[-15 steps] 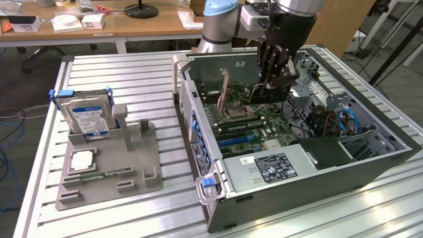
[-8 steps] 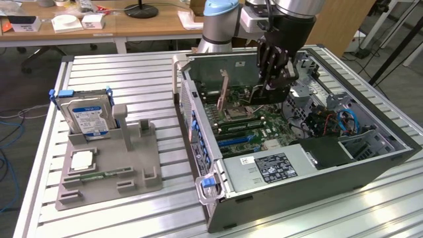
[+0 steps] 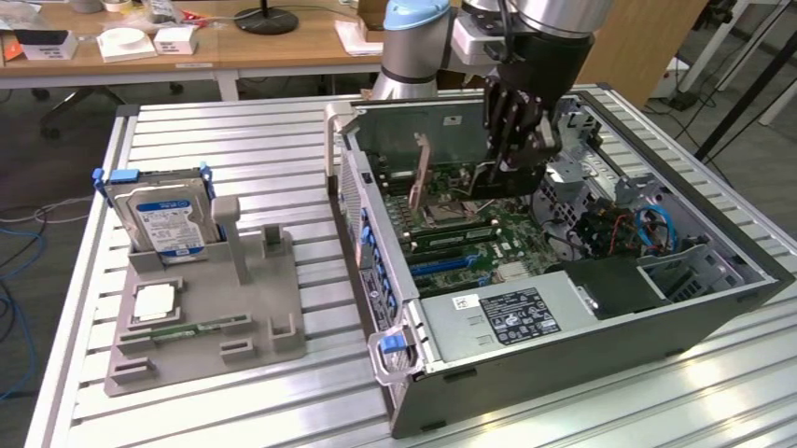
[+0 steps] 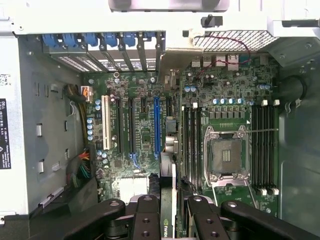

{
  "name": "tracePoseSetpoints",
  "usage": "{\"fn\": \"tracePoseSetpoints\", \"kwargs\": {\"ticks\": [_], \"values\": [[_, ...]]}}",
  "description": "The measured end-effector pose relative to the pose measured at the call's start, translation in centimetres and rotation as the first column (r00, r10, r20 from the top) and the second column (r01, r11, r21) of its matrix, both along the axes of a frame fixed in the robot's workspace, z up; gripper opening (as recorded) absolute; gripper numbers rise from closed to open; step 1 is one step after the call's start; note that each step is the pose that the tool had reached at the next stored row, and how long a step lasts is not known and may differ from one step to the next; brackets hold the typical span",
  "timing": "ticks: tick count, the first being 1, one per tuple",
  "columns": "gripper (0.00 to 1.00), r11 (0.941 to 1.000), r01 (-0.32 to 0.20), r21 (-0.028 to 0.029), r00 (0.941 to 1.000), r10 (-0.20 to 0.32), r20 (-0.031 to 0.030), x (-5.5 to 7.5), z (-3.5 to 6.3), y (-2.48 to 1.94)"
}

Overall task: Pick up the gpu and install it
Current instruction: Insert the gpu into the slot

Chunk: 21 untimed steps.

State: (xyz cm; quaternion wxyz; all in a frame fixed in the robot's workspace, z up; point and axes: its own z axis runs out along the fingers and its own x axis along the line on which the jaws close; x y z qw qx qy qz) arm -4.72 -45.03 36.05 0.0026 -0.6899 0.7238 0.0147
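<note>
My gripper (image 3: 514, 149) hangs inside the open computer case (image 3: 697, 299), over the motherboard (image 3: 468, 238). It is opening around the gpu (image 3: 498, 180), which hangs below the fingers as a dark block. In the wrist view the gpu (image 4: 167, 192) is seen edge-on between the two black fingers (image 4: 145, 220) of the gripper (image 4: 171, 226), with a green logo on its edge. The card floats above the board, between the long blue expansion slot (image 4: 156, 125) and the memory slots (image 4: 192, 145), apart from both.
The open processor socket (image 4: 225, 155) lies beside the memory slots. Blue slot latches (image 4: 100, 40) line the case's rear wall. On the exterior view's left a grey holder (image 3: 205, 322) carries a blue-labelled hard drive (image 3: 162, 219), a processor chip (image 3: 152, 301) and a memory stick (image 3: 187, 329).
</note>
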Motion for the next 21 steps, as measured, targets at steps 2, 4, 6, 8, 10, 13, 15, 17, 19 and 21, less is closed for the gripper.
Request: {"fn": "tracePoseSetpoints", "kwargs": {"ticks": [2,4,6,8,10,13,15,17,19,21], "values": [[0.26,1.0,0.0,0.0,1.0,0.0,0.0001,0.0,-0.07,0.0],[0.26,1.0,0.0,0.0,1.0,0.0,0.0,0.0,-0.16,0.0],[0.26,1.0,0.0,0.0,1.0,0.0,0.0,0.0,-0.25,0.0],[0.26,1.0,0.0,0.0001,1.0,0.0,0.0001,0.0,-0.37,0.0],[0.26,1.0,0.0,0.0,1.0,0.0,0.0001,0.0,-0.52,0.0],[0.26,1.0,0.0,0.0001,1.0,0.0,0.0002,0.0,-0.76,0.0],[0.26,1.0,0.0,0.0001,1.0,0.0,0.0002,0.0,-0.89,-0.01],[0.26,1.0,0.0,0.0,1.0,0.0,0.0001,0.0,-1.0,-0.02],[0.26,1.0,0.0,0.0,1.0,0.0,0.0001,0.0,-1.12,-0.04],[0.26,1.0,0.0,0.0001,1.0,0.0,0.0001,0.0,-1.24,-0.06]]}}
